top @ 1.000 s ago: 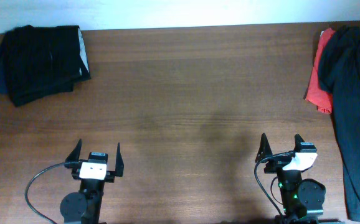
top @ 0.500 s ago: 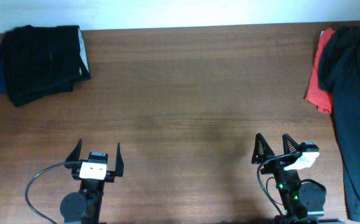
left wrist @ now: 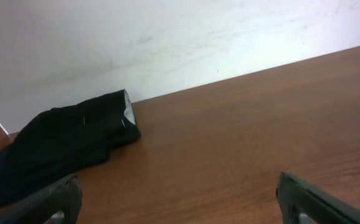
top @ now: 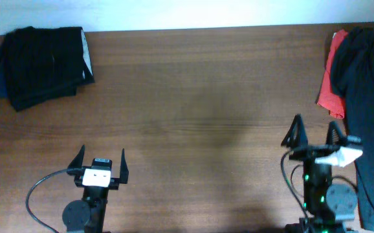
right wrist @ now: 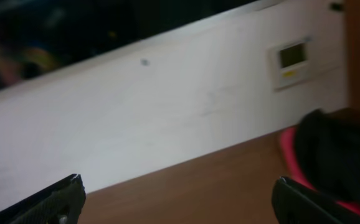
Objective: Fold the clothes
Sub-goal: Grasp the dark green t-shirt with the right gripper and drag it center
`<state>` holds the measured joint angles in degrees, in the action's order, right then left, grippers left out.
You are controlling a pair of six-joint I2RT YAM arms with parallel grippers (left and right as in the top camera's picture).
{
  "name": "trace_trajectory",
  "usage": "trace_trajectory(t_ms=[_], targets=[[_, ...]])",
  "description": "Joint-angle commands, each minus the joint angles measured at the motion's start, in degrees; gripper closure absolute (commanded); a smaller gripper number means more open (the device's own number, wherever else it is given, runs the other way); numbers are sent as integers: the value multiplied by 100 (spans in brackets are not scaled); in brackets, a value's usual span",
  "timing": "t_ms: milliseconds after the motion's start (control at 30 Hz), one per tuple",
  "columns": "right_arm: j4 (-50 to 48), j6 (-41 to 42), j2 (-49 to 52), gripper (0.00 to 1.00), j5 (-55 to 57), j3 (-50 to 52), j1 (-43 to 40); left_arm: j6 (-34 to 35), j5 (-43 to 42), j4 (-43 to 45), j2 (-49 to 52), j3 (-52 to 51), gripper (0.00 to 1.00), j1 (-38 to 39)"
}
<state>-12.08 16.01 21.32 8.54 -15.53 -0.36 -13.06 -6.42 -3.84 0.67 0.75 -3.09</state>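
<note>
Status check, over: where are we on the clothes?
Left pincer open, empty; right pincer open, empty. Dark shirt heaped over red shirt at right edge, not yet folded. Folded dark stack far left. No obstruction seen.

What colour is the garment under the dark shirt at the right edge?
The garment is red, clearest in the overhead view.
</note>
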Motion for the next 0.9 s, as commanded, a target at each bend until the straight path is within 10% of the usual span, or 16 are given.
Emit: trace_trajectory(t_ms=[0, 267, 867], targets=[[111, -1027, 1700, 1, 1051, -1331, 9, 11, 26, -28, -37, -26, 1, -31], [3327, -1008, 5469, 1, 1220, -5606, -1010, 11, 26, -28, -37, -26, 1, -31], [3807, -2070, 9547, 7, -363, -7934, -2704, 11, 24, -28, -37, -26, 1, -31]])
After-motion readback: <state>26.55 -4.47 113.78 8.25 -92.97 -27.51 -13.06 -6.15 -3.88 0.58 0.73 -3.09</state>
